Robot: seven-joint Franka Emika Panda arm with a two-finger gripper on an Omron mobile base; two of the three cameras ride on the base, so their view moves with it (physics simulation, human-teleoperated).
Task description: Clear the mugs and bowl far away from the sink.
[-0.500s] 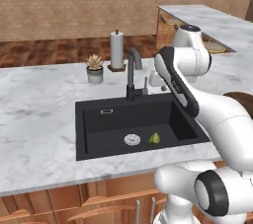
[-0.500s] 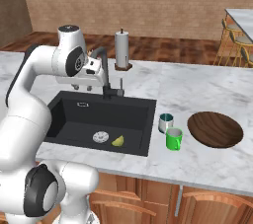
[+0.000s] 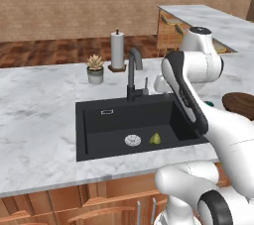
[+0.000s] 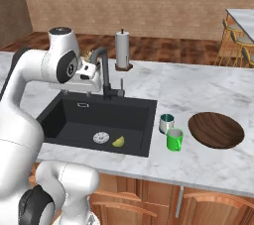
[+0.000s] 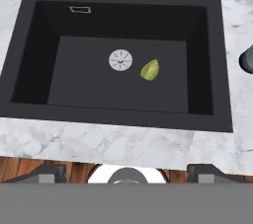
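Left base view: marble bench (image 3: 39, 120), black sink (image 3: 134, 125), faucet (image 3: 133, 73), bowl (image 3: 240, 104) at right edge.

Right base view: end effector (image 4: 82, 86) above sink, empty; green mug (image 4: 174, 140), steel mug (image 4: 166, 123), bowl well right.

Hand view: fingertips (image 5: 47, 173) spread wide, released; drain (image 5: 120, 60), yellow-green item (image 5: 149, 70) below.

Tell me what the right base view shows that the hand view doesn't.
Right base view alone: the bright green mug, the wooden bowl to its right, the paper towel roll, and the whole black faucet. Both views: the two spread fingertips of the open gripper, at the hand view's bottom edge. Both share the black sink, its silver drain, the yellow-green fruit beside it, and the marble counter.
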